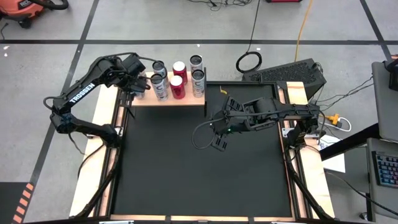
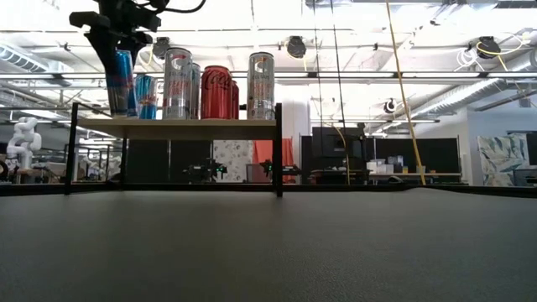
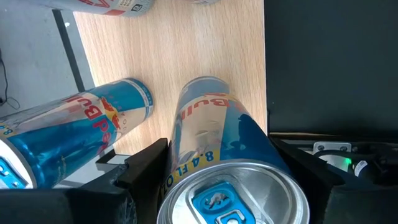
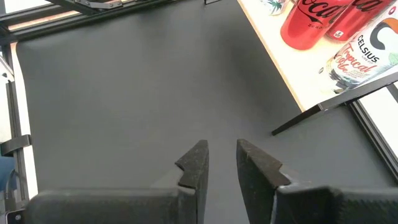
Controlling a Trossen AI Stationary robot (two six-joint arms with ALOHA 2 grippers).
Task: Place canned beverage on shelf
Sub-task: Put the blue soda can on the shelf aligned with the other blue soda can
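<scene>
The shelf (image 1: 186, 101) is a light-wood board on thin black legs at the table's far edge, left of centre. Several cans stand on it, among them a red Coca-Cola can (image 2: 216, 91) and a silver Celsius can (image 2: 261, 84). My left gripper (image 1: 140, 84) is at the shelf's left end, shut on a blue Red Bull can (image 3: 217, 130). A second blue Red Bull can (image 3: 93, 118) stands on its base close beside it. My right gripper (image 1: 219, 142) hovers over the black mat right of the shelf, slightly open and empty. My left gripper pinches the blue Red Bull can's upper wall (image 3: 186, 168), just below its rim, between the two fingers, one on each side. The fingers (image 2: 113, 50) come from above, pointing down. The can is upright, with its base on the shelf board's left end (image 2: 117, 122).
The black mat (image 1: 199, 174) fills the table in front of the shelf. Pale wooden side rails (image 1: 93, 162) run along the table's left and right. The shelf's black legs (image 2: 278, 151) stand on the mat's far edge. Cables and a dark box (image 1: 292, 73) lie beyond the far right corner.
</scene>
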